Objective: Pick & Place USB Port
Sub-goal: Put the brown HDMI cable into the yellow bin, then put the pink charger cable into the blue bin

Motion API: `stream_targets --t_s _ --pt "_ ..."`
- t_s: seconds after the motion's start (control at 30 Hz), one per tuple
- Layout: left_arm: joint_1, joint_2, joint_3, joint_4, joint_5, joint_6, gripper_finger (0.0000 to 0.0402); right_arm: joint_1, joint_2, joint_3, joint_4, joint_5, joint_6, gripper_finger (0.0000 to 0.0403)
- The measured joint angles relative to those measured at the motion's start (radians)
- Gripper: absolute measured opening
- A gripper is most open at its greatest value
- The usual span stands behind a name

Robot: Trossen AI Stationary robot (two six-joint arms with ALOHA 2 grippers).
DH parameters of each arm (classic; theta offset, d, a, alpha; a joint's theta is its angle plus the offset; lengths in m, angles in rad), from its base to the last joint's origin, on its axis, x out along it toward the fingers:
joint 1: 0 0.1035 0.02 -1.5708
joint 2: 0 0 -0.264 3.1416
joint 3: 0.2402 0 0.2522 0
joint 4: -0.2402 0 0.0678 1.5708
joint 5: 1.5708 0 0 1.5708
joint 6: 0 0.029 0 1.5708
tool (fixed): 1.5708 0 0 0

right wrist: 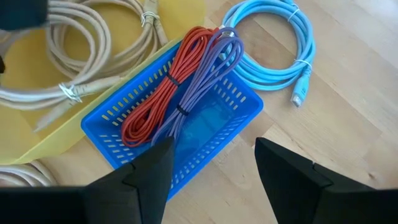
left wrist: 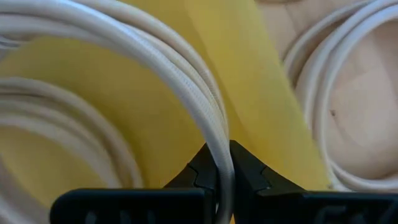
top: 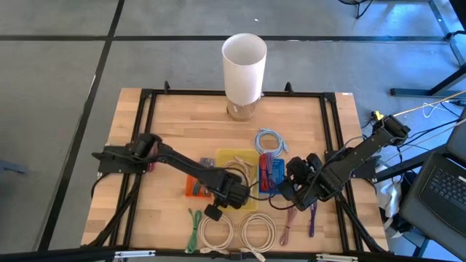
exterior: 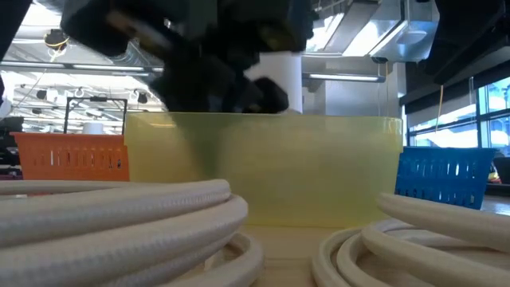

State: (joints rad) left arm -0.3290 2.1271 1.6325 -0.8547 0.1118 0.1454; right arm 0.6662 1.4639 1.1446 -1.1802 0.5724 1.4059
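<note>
The left gripper (left wrist: 222, 167) has its jaws pressed together on a white cable (left wrist: 186, 81), which runs as a thin cream strand up between the two dark fingertips and bends over the yellow bin (left wrist: 124, 106). In the high view this gripper (top: 231, 193) is at the 6 o'clock edge of the yellow bin (top: 227, 156), and more coiled beige cable (top: 239, 172) lies inside that bin.

The right gripper (right wrist: 211, 162) has its jaws spread wide and holds nothing; it hangs over the near corner of the blue basket (right wrist: 112, 140). Inside the basket are two tied bundles side by side: a red cable (right wrist: 163, 87) and a purple cable (right wrist: 205, 78).

At 3 o'clock of the yellow bin stands this blue basket (top: 271, 175), and at 9 o'clock an orange basket (top: 195, 188); I cannot tell what it holds.

A light blue cable (top: 270, 140) lies coiled on the wooden table (top: 182, 124) at 12 o'clock of the blue basket. Two white coils (top: 217, 233) rest on the table at 6 o'clock of the yellow bin, and a white cylinder (top: 244, 65) stands at the far edge.
</note>
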Motion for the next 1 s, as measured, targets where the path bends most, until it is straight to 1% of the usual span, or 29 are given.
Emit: stream_targets --t_s 0.2,0.27,0.43,0.67,0.77,0.83,1.0 --pt "0.0 0.054 0.0 -0.002 0.028 0.0 0.0011 0.0 0.0 0.0 0.003 0.0 0.0 0.0226" --pt "0.0 0.054 0.0 -0.001 0.026 0.0 0.0022 0.0 0.0 0.0 0.003 0.0 0.0 0.0226" --pt "-0.003 0.047 0.001 -0.001 0.015 0.015 0.0085 0.0 0.0 0.0 0.002 0.001 0.0 0.0226" --pt "-0.009 0.047 0.037 -0.02 -0.01 0.008 0.0172 0.0 0.0 0.0 0.002 0.002 0.0 0.0226" --pt "-0.01 0.047 0.064 -0.069 -0.02 0.0 0.0197 0.0 0.0 0.0 0.002 0.001 0.0 0.0226" --pt "-0.01 0.047 0.086 -0.135 -0.022 -0.024 0.0207 0.0 0.0 0.0 0.002 0.001 0.0 0.0226" --pt "-0.01 0.046 0.158 -0.321 -0.044 -0.104 0.0212 0.0 0.0 0.0 0.001 0.001 0.0 0.0226"
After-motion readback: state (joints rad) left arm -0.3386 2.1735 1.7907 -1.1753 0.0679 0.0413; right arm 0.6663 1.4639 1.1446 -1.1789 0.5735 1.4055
